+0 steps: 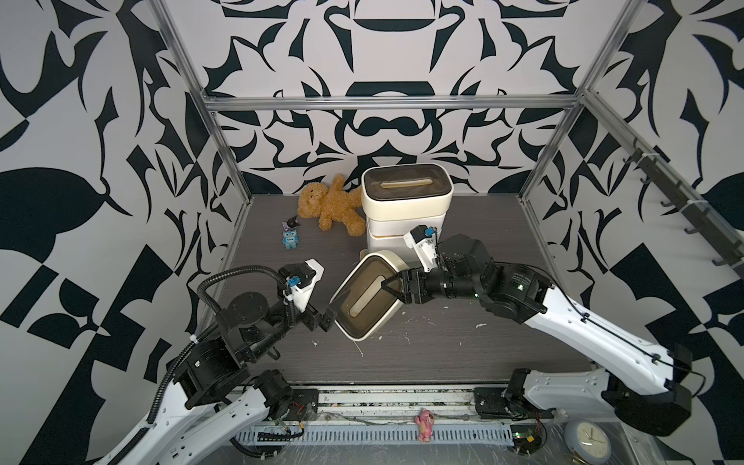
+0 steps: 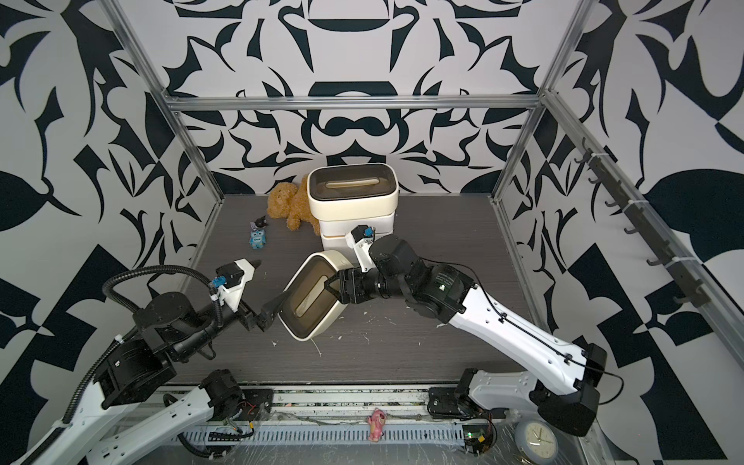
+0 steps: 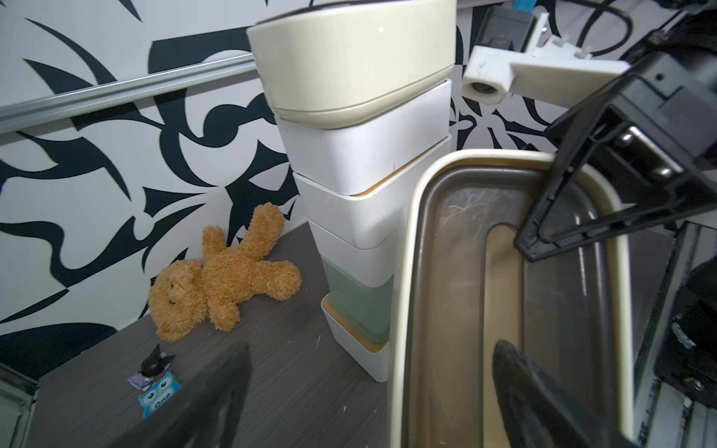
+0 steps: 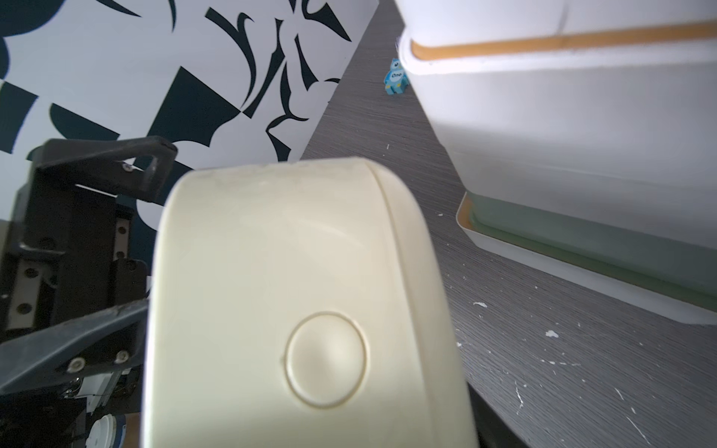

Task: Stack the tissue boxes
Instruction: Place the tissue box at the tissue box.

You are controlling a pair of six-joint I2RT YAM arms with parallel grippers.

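top view, right pincer [image 1: 389, 290] holding tilted cream box [image 1: 362, 300]

Walls [image 1: 100, 120] on three sides carry a bold black-and-white swirling pattern. Bare aluminium rails [image 1: 386, 102] frame the space. The tabletop [image 1: 483, 354] is dark grey wood grain, flecked with white scraps. A black hook rail [image 1: 700, 219] runs along one side wall. Lighting is even.

A robotics lab test cell is shown: a grey tabletop [image 1: 483, 354] is enclosed by aluminium framing [image 1: 386, 102] and black-and-white patterned walls [image 1: 80, 120], with robot arms [image 1: 583, 330] mounted in front.
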